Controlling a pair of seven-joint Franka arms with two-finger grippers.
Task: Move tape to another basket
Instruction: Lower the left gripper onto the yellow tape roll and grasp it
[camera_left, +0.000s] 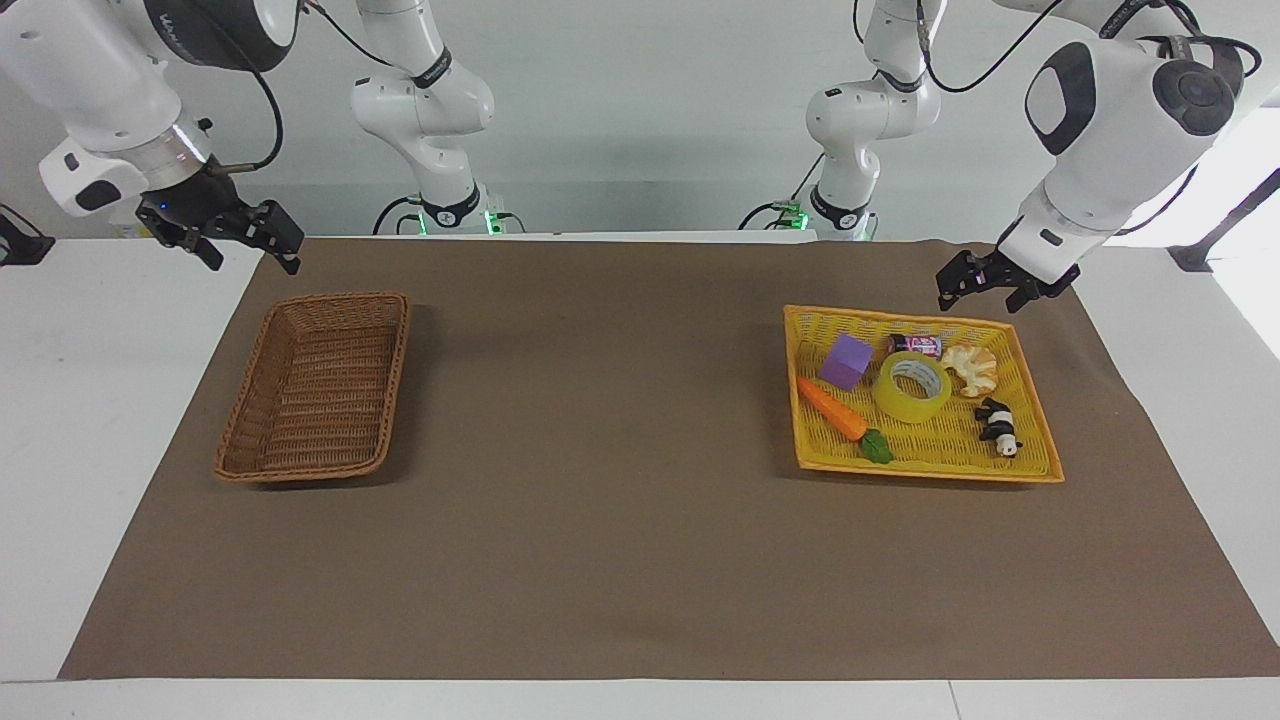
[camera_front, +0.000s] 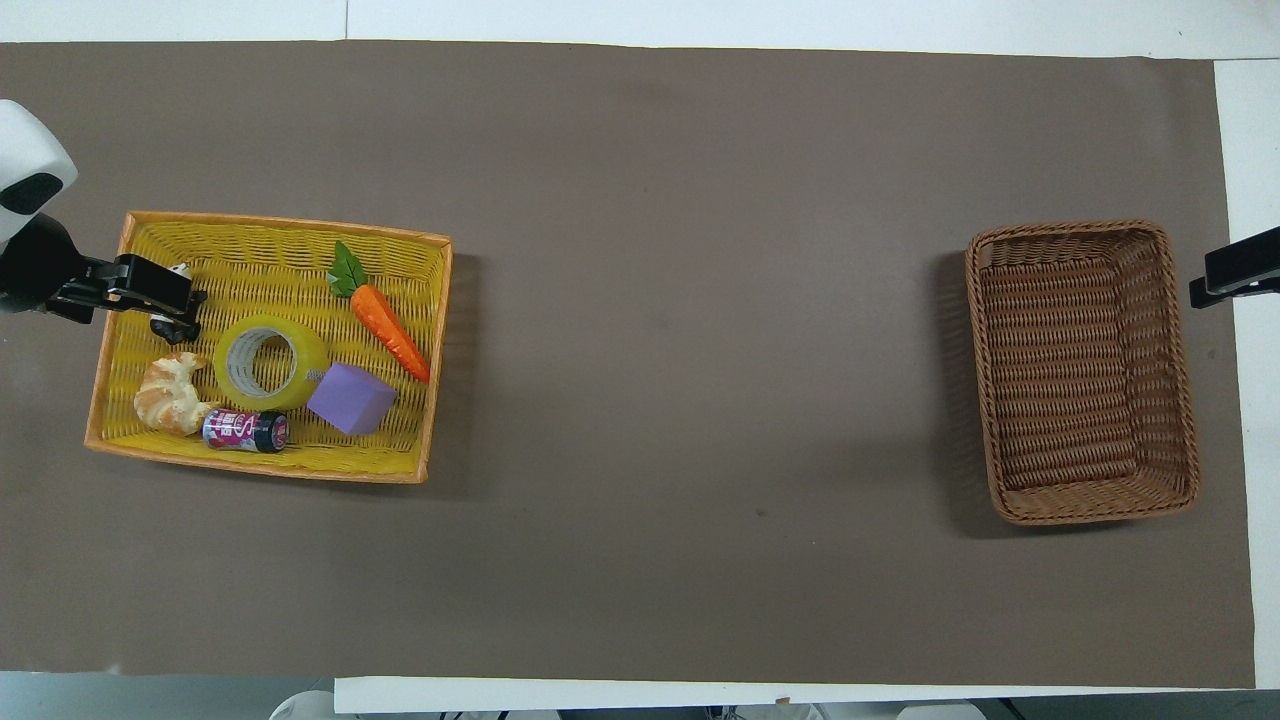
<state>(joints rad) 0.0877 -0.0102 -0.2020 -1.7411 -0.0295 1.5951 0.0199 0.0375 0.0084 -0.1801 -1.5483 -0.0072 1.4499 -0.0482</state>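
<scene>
Brown matting covers the table. Dark wicker basket sits toward the right arm's end. Yellow tray holds the tape. Left gripper hangs over the tray's corner, right gripper beside the basket; both fingers open, empty.

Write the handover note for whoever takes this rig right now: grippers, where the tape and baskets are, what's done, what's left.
Left gripper: open, holding nothing, in the air over the yellow tray basket's outer short side.
Right gripper: open, holding nothing, waiting in the air near the brown basket.
Tape: lying flat in the yellow tray basket, among the other items.
Brown basket: holds nothing, at the right arm's end.
Done: nothing.
Left: grasp the tape, carry it over, set it in the brown basket.
</scene>
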